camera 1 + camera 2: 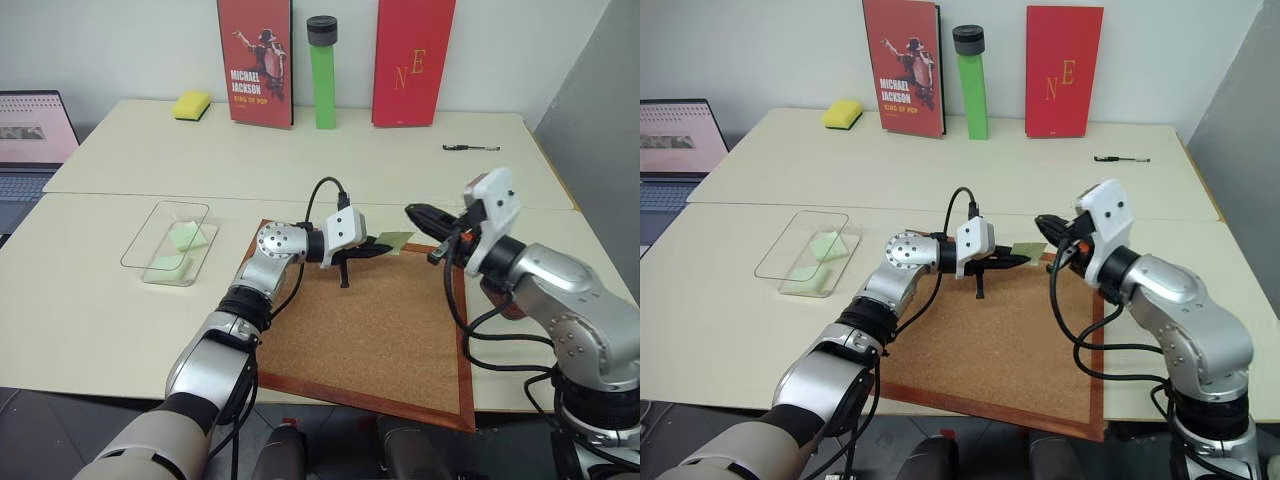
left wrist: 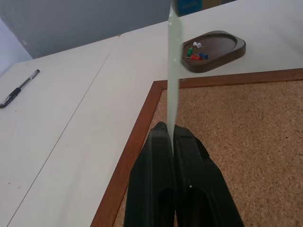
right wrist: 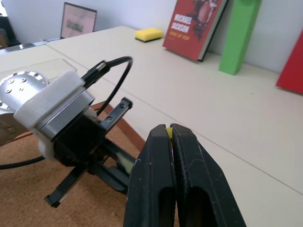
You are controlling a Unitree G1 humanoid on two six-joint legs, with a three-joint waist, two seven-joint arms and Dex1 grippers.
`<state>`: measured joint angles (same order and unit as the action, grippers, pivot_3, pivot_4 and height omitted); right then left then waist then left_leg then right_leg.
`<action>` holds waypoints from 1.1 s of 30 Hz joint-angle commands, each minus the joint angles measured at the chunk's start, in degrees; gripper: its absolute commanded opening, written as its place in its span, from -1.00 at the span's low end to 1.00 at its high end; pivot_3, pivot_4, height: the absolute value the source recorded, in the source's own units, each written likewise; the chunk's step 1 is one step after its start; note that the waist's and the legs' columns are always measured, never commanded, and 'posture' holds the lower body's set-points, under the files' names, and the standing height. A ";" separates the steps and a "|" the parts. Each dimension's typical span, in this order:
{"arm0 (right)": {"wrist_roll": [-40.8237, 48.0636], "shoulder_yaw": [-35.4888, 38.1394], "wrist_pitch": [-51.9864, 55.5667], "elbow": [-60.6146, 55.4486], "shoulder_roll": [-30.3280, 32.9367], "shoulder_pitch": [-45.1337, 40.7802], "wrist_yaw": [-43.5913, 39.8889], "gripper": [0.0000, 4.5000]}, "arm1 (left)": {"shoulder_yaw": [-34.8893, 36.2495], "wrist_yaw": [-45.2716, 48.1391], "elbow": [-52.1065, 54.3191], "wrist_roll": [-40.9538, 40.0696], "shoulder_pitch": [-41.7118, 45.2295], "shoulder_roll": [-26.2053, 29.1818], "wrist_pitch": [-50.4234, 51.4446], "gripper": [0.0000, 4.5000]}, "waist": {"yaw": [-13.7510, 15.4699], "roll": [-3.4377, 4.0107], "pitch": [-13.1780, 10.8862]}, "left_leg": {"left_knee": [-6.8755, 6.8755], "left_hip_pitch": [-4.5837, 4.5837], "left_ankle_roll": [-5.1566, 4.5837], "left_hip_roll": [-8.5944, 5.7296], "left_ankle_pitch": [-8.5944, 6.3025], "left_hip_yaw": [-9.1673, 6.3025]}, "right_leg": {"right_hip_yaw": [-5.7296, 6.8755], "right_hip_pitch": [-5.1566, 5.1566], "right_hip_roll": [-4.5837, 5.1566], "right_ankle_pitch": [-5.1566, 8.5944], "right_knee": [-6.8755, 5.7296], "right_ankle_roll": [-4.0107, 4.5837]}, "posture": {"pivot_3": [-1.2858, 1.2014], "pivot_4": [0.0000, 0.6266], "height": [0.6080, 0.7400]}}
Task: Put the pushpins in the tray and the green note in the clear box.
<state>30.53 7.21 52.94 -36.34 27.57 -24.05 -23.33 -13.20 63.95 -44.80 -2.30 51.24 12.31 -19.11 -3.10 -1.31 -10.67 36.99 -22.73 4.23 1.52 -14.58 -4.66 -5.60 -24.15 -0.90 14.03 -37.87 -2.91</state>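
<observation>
Cream desk (image 1: 120, 330) carried a corkboard (image 1: 380, 330); left gripper (image 1: 385, 247) fingers pinched the green note (image 1: 397, 240) above its far edge. Right gripper (image 1: 418, 212) fingers pressed together on something yellow, likely a pushpin. Carry the note level toward the clear box (image 1: 150, 240), beyond the corkboard's left side.

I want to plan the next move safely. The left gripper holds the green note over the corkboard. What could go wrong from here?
1. The left gripper pinches the green note only at one end, so the thin slip may slide out on the way to the clear box.
2. The right gripper, shut, sits close to the note's free end and may snag it.
3. The box already holds two green notes, so the new one may land on its rim.
</observation>
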 commanded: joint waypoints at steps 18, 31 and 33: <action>-19.24 9.13 -15.48 3.90 15.94 31.50 -0.07 -1.00 | -1.82 -2.10 25.33 0.18 -8.60 4.21 7.70 -0.98 | -0.12 0.01 0.01 | 0.05 0.31 -0.01 -0.02 0.02 0.11 | -0.16 0.14 -0.01 -0.03 -0.15 -0.07 | 0.03 -0.52 1.00; -25.58 3.35 -23.75 17.15 15.39 27.53 -1.06 -0.78 | -2.00 -3.34 30.42 0.17 -10.77 5.47 11.28 -1.00 | -0.14 0.01 0.01 | 0.01 0.79 -0.02 -0.02 0.03 0.11 | -0.16 0.62 0.00 -0.02 -0.07 -0.06 | 0.03 -0.52 1.00; -26.30 2.81 -24.37 18.38 15.12 26.74 -1.02 -0.54 | -2.00 -3.52 30.55 0.15 -10.76 5.55 11.51 -1.00 | -0.12 0.01 0.01 | 0.01 0.79 -0.02 -0.02 0.03 0.11 | -0.16 0.63 0.00 -0.02 -0.07 -0.06 | 0.03 -0.52 1.00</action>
<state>5.44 9.78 30.26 -18.29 42.68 3.58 -24.48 -15.48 61.01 -16.92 -1.35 40.32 17.70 -7.71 -3.22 -1.30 -10.66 37.00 -21.94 4.20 1.50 -14.55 -4.54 -5.76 -23.52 -0.90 14.00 -37.94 -2.96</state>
